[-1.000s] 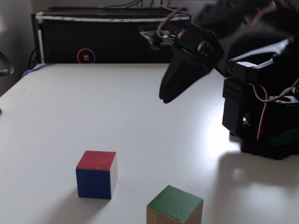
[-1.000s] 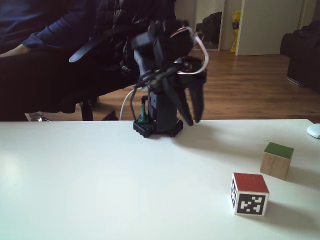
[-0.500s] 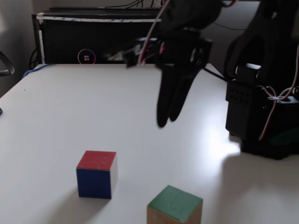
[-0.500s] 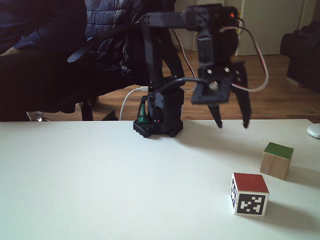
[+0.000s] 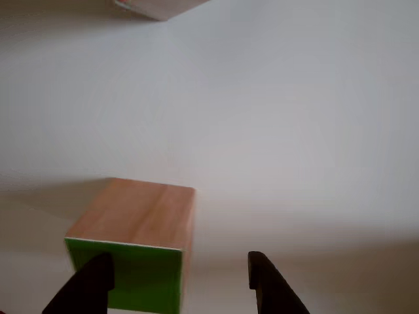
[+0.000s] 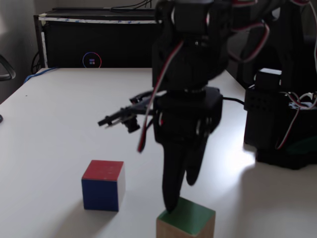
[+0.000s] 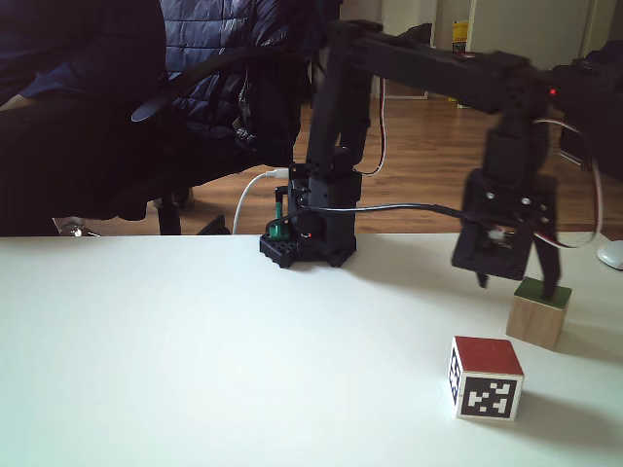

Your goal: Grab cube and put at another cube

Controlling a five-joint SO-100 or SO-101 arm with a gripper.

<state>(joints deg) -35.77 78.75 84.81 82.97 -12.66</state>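
stage: approach, nothing lifted yet | gripper (image 5: 180, 281): hanging just above the cube, fingers spread apart, not touching it | cube (image 7: 536, 310): sitting green face up near the table's (image 7: 175, 360) edge | another cube (image 7: 485, 377): waiting just beside | left: closing, lifting, placing

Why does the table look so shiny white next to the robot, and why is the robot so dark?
In a fixed view, light glares off the table beside the arm's base, while the gripper shows as a dark shape against it. In the other view, the green-faced cube looks soft and throws a faint shadow.
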